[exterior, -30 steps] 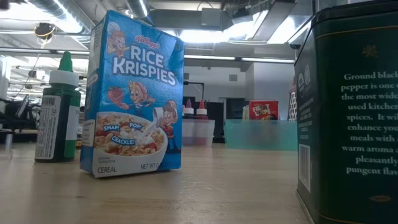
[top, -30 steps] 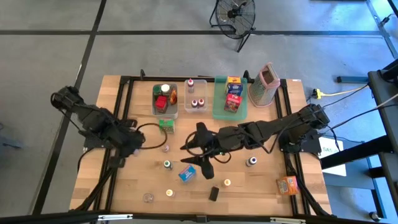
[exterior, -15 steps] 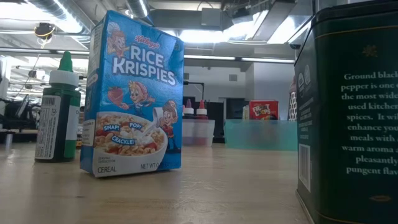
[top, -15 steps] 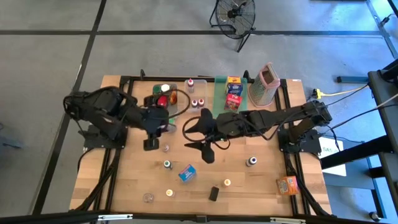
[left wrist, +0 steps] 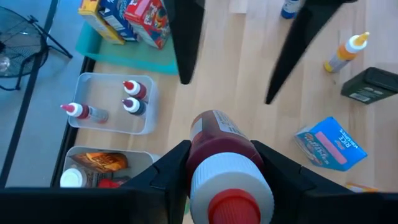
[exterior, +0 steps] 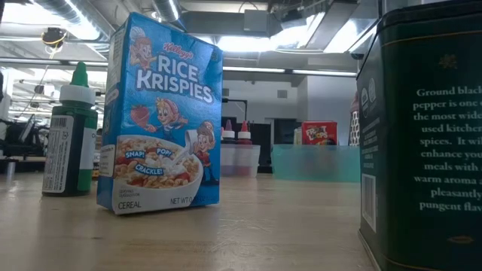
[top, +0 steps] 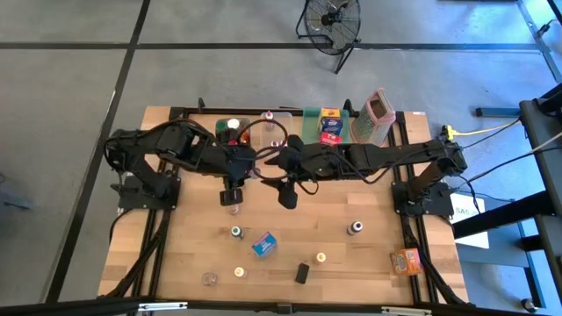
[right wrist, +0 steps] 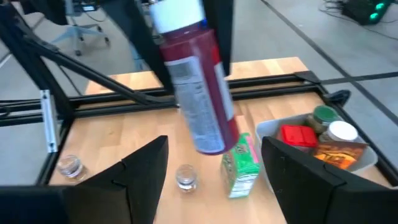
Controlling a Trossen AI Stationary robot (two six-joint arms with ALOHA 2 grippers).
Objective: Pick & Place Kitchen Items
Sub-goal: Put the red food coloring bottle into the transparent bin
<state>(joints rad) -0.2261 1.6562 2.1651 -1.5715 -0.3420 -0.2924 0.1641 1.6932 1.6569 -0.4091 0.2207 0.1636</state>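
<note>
Left gripper (left wrist: pixel 217 180) is now carrying a dark-red, white-capped bottle (left wrist: pixel 219 149) toward the clear bins (left wrist: pixel 109 112); right gripper (right wrist: pixel 214 165), fingers spreading wide, is holding nothing.

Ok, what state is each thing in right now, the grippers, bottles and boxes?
Left gripper: shut on the red bottle.
Right gripper: open, empty.
Red bottle: capped, held aloft.
Rice Krispies box: upright, closed.
Green bottle: upright, capped.
Green carton: upright.
</note>
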